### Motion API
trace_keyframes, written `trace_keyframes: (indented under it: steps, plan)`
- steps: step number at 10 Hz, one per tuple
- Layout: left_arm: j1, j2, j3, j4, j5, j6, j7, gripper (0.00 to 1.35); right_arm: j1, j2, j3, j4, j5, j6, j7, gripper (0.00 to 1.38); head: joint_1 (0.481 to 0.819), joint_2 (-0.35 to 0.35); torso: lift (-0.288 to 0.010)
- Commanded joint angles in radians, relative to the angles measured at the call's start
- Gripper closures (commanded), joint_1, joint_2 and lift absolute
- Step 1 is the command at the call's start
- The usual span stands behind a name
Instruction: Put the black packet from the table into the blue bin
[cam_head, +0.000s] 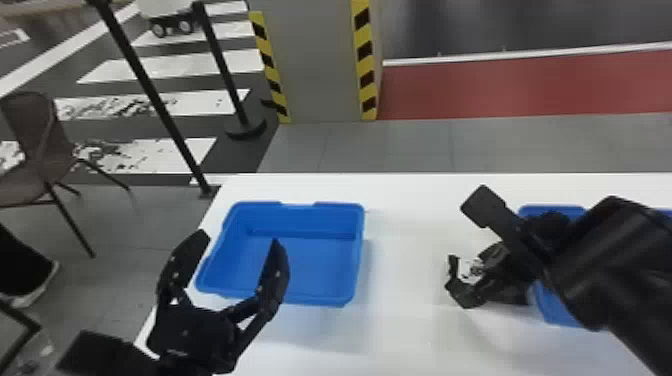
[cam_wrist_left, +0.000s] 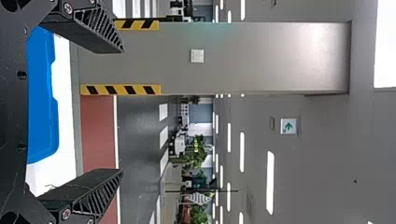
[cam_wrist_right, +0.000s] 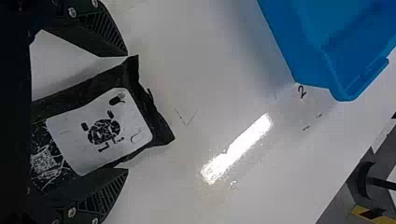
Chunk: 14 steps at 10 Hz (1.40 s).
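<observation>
My right gripper (cam_head: 469, 251) is open, fingers either side of the black packet (cam_wrist_right: 112, 130). Left gripper (cam_head: 240, 241) open too, well left of the packet, as is one blue bin (cam_head: 320, 260).

Seen from the robot, with 12 o'clock straight ahead, one bin (cam_head: 320, 270) sits on the table (cam_head: 400, 225) at 11 o'clock and a second bin (cam_head: 552, 307) at 2 o'clock. A packet (cam_head: 470, 270) lies on the tabletop between the two. Past the far edge, a pillar (cam_head: 320, 65) stands at 12 o'clock, two barrier posts (cam_head: 153, 95) at 11 o'clock, and a chair (cam_head: 37, 145) on the floor at 10 o'clock.
</observation>
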Motion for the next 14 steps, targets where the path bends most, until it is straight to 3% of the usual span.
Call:
trace_keyframes:
  steps: [1,2,3,4,7,11,13,14]
  plan:
    - [-0.001,0.0,0.001,0.0,0.001,-0.001,0.0,0.11,0.002,0.0,0.002,0.028,0.003,-0.004,-0.002,0.19,0.695,0.235,-0.11]
    - [-0.001,0.0,-0.001,0.0,0.001,-0.001,0.0,0.11,0.002,0.0,0.002,0.038,0.005,-0.007,-0.003,0.34,0.695,0.233,-0.11]
    - [0.001,0.0,0.001,0.0,0.001,-0.003,0.0,0.11,0.005,0.0,0.002,0.038,-0.003,-0.004,-0.005,0.88,0.695,0.228,-0.11]
    - [0.004,0.0,0.003,0.0,0.001,-0.006,0.0,0.11,0.01,0.0,0.002,0.025,-0.017,0.02,-0.009,1.13,0.695,0.226,-0.11]
    - [0.009,0.0,0.007,0.0,0.009,-0.011,0.0,0.11,0.022,0.0,-0.006,-0.061,-0.007,0.097,-0.028,1.13,0.695,0.234,-0.11]
    - [0.014,0.0,0.011,0.0,0.013,-0.021,0.0,0.11,0.076,0.004,-0.175,-0.203,0.064,0.106,-0.049,1.13,0.695,0.229,-0.11]
    - [0.014,0.0,0.011,0.0,0.013,-0.021,0.0,0.11,0.223,0.009,-0.397,-0.498,0.136,0.151,-0.071,1.13,0.695,0.184,-0.11]
    - [0.016,0.0,0.015,0.0,0.015,-0.028,0.0,0.11,0.302,0.017,-0.493,-0.647,0.202,0.232,-0.103,1.13,0.695,0.148,-0.11]
